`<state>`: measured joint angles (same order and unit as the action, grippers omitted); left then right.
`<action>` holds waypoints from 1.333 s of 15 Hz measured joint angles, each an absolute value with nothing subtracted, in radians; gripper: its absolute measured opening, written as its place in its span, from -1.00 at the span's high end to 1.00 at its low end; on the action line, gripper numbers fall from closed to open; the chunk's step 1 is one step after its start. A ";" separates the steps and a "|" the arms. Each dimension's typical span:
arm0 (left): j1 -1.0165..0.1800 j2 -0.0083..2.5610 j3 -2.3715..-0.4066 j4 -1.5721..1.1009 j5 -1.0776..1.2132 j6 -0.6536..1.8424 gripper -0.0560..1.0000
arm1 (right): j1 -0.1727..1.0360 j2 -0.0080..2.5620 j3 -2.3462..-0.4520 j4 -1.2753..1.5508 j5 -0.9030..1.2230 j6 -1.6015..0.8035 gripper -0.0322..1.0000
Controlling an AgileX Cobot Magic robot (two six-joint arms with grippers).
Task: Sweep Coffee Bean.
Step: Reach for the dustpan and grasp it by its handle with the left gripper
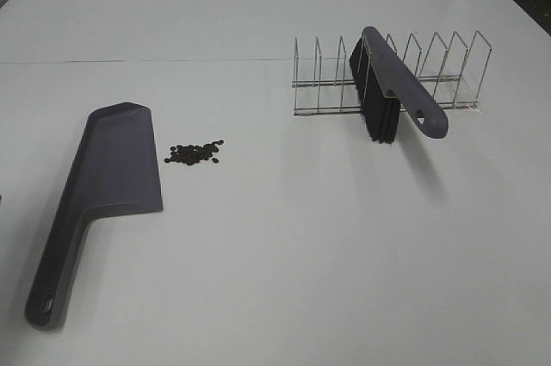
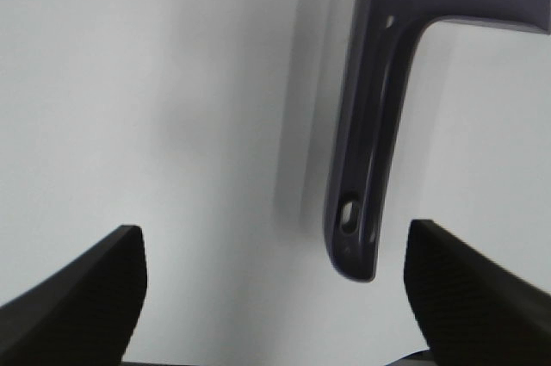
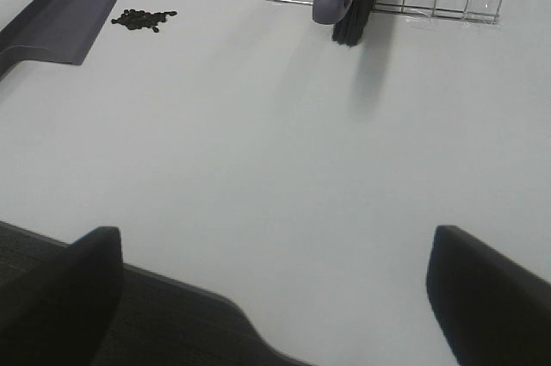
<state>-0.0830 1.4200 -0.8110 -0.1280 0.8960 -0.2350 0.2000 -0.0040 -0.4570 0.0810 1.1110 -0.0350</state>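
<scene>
**Beans loose on table; both grippers spread and empty**

High view: the coffee beans (image 1: 195, 153) lie in one tight cluster on the white table (image 1: 301, 254), left of centre in the frame. They sit just beside the right edge of the dustpan (image 1: 112, 176) blade, not touching it. The dustpan lies flat at the left, its handle running to the lower left corner.

The brush (image 1: 392, 90) rests tilted in the wire rack (image 1: 456, 82) at upper right. Its bristles point down and its handle projects toward the lower right, well apart from the beans.

Left gripper (image 2: 275, 297): jaws spread, gripping nothing. The dustpan handle end lies near one finger, with no contact seen.

Right gripper (image 3: 275, 297): jaws spread wide, gripping nothing, above bare table well away from brush and beans.
</scene>
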 joint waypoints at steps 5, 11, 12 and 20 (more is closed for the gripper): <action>-0.260 1.651 -0.885 -0.083 0.854 -0.390 -0.53 | 0.200 -0.004 -0.457 0.081 1.111 -0.035 -0.78; -0.326 1.865 -0.936 -0.082 0.801 -0.441 -0.53 | 0.200 -0.004 -0.457 0.081 1.111 -0.035 -0.78; -0.326 1.869 -0.936 -0.083 0.772 -0.441 -0.53 | 0.200 -0.004 -0.457 0.081 1.111 -0.035 -0.78; -0.326 1.971 -0.958 -0.065 0.696 -0.441 -0.53 | 0.200 -0.004 -0.457 0.081 1.111 -0.035 -0.77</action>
